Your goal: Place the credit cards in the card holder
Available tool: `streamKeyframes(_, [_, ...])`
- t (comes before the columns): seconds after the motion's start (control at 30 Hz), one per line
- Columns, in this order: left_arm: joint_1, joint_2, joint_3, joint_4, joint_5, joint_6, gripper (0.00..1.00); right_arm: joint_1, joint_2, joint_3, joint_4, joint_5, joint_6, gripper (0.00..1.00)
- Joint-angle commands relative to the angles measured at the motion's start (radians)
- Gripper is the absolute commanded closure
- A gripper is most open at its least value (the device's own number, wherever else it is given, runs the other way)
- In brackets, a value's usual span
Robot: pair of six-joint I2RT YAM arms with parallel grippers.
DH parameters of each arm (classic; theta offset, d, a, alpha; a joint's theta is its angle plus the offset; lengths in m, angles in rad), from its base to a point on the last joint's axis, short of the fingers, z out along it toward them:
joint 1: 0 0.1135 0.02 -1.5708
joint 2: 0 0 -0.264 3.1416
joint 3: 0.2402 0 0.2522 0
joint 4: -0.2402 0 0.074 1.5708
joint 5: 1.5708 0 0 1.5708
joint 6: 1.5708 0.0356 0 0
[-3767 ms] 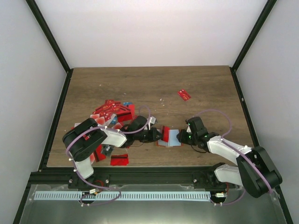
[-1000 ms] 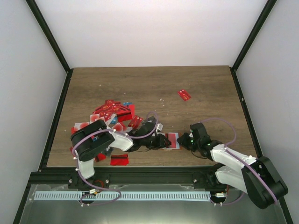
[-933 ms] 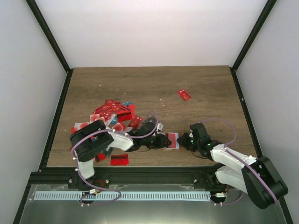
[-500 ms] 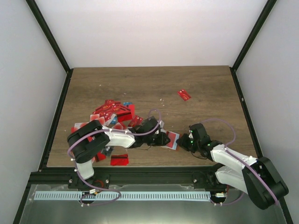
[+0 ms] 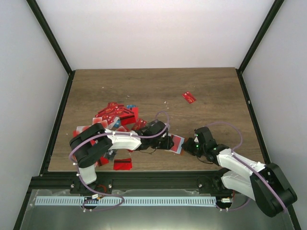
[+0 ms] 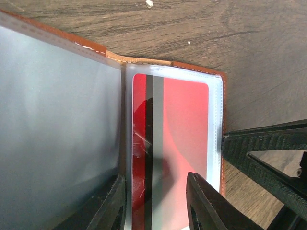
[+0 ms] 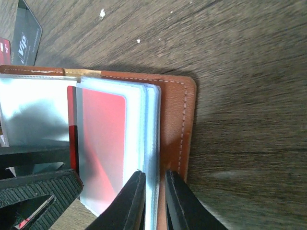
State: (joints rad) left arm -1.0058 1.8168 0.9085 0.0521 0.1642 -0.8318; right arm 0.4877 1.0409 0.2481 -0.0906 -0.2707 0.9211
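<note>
The card holder (image 6: pixel 192 64) is lying open on the table (image 5: pixel 158 88), between the two grippers. A red card (image 6: pixel 184 134) is sitting inside its clear sleeve (image 6: pixel 216 120), directly between the jaws of the left gripper (image 6: pixel 156 201), which are standing apart over it. The right gripper (image 7: pixel 154 201) is slightly open around the holder's stacked sleeve edge. Loose credit cards (image 5: pixel 115 115) are lying behind the left jaws.
</note>
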Motion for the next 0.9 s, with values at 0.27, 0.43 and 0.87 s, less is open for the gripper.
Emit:
streamKeyframes(0.27, [-0.004,0.033,0.052,-0.127,-0.070,0.074,0.66,0.009,-0.029,0.028,-0.111,0.059,-0.033,0.87])
streamKeyframes(0.43, [-0.009,0.046,0.082,-0.158,-0.075,0.099,0.66,0.009,0.024,0.026,-0.067,0.029,-0.035,0.88])
streamKeyframes(0.87, [-0.038,0.081,0.143,-0.194,-0.063,0.129,0.75,0.009,0.090,0.048,-0.016,0.005,-0.049,0.90])
